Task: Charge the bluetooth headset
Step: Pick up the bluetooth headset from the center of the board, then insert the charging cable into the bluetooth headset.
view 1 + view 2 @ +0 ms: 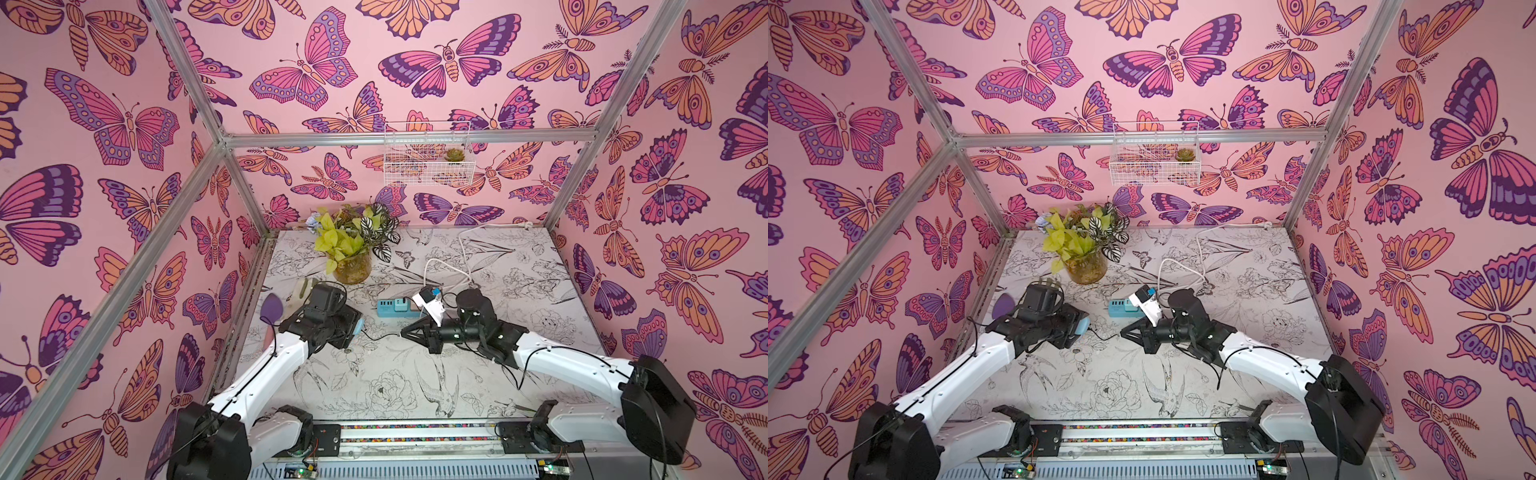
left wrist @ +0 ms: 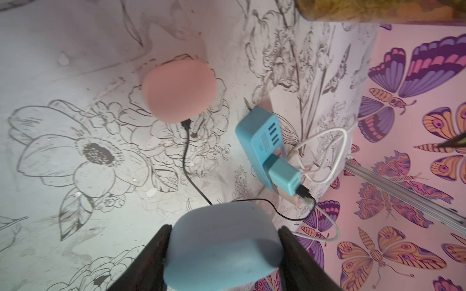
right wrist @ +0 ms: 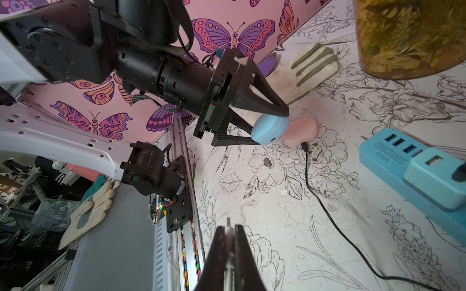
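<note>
Top views, left gripper: The left gripper (image 1: 355, 328) (image 1: 1083, 326) sat left of centre in both top views, its jaws clamped on the blue headset (image 1: 359, 328) (image 1: 1085, 325).
Top views, right gripper: The right gripper (image 1: 404, 332) (image 1: 1122, 333) faced it from just right of centre, fingers pressed together, with a gap between the two tools.
Top views, table: A blue power strip (image 1: 392, 308) (image 1: 1121, 309) lay at mid-frame just behind them, and a black cable (image 1: 376, 337) (image 1: 1100, 336) crossed the flower-printed table (image 1: 374, 374) between the grippers.
Left wrist, headset: The blue headset (image 2: 222, 249) was pinched between two dark fingers (image 2: 161, 241).
Left wrist, cable: The cable's free plug (image 2: 186, 124) lay at the edge of a pink rounded piece (image 2: 179, 92); whether they touched could not be told. The other end entered a charger block (image 2: 283, 173) on the power strip (image 2: 254, 136).
Right wrist, right gripper: The right gripper (image 3: 228, 228) was closed tight, with a small pale bit between its tips; what it was could not be told.
Right wrist, headset: The headset (image 3: 269, 129), in the left gripper (image 3: 272, 128), was in the air in front of the pink piece (image 3: 301, 132), with the free plug (image 3: 304, 146) on the table just beside that piece.
</note>
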### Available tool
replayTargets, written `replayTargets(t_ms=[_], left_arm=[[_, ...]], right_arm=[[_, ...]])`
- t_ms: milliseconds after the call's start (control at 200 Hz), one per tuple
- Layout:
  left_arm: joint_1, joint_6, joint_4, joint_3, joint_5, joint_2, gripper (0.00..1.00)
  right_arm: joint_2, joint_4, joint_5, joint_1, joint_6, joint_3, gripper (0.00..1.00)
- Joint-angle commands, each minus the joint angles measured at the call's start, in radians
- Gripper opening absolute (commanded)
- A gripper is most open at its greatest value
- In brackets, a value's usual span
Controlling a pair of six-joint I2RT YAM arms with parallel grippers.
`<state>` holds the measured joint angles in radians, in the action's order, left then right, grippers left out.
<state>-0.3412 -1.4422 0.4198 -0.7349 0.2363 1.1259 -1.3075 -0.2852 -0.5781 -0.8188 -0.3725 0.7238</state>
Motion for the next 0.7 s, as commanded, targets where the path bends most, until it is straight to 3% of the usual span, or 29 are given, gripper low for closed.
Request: replayTargets(t_ms=[0,366,697], left_arm=[[-0.024,-0.058,-0.144,0.008,0.061,-0.034,0.46],[-0.145,-0.239,-0.393,0.033,0.088,-0.057,0.46],[-0.19,-0.296,-0.461,0.055,0.081,-0.081,0.46]], right_arm=[[-0.031,-0.09,0.099,-0.026,-0.054,0.026,0.0],[-0.075,-0.302,0.341,-0.063,-0.142,-0.016,0.0],[-0.073,-0.352,0.425,-0.062,-0.175,-0.049,0.0]])
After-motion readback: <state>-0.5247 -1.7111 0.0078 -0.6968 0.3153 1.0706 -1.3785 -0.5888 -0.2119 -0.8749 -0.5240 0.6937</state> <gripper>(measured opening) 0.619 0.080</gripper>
